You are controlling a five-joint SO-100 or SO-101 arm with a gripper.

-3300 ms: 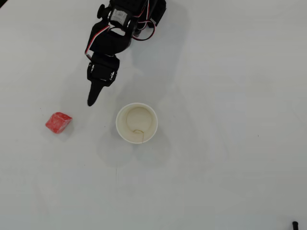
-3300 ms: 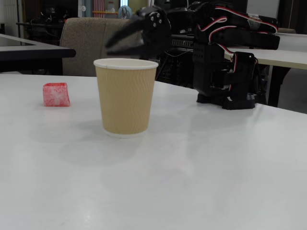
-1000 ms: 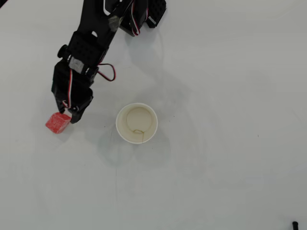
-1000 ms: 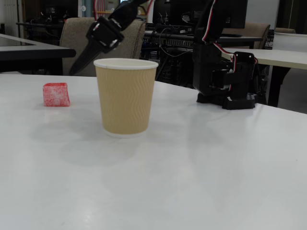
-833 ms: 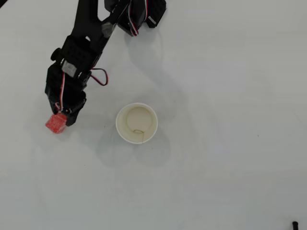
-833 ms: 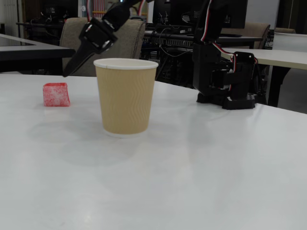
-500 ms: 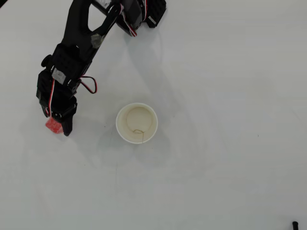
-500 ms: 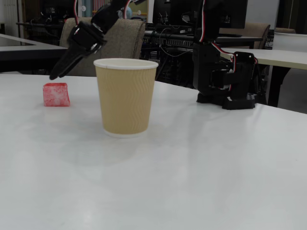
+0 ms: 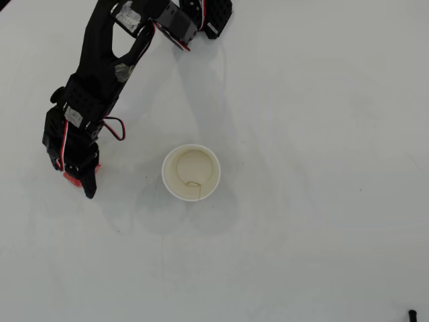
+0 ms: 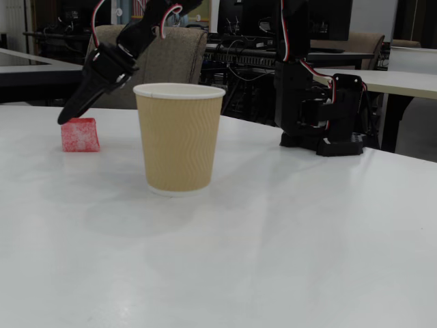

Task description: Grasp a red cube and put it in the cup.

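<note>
The red cube (image 10: 80,134) rests on the white table, left of the cup in the fixed view. From overhead only a red sliver of the cube (image 9: 70,178) shows beside the arm's black wrist, which covers the rest. My gripper (image 10: 65,120) hangs just above the cube's top left edge, its jaws part open with nothing held. In the overhead view the gripper (image 9: 89,191) points toward the bottom of the picture. The paper cup (image 9: 175,182) stands upright and empty to the right; its tan ribbed wall (image 10: 179,140) shows in the fixed view.
The arm's black base (image 10: 321,102) stands at the table's far side, and shows as the base (image 9: 204,13) at the overhead view's top edge. A chair (image 10: 160,65) and desks stand behind the table. A small dark object (image 9: 411,314) lies at the bottom right corner.
The arm has swung left and lowered from beside the cup to over the red cube, which it now mostly covers from overhead. Cube and cup have not moved.
</note>
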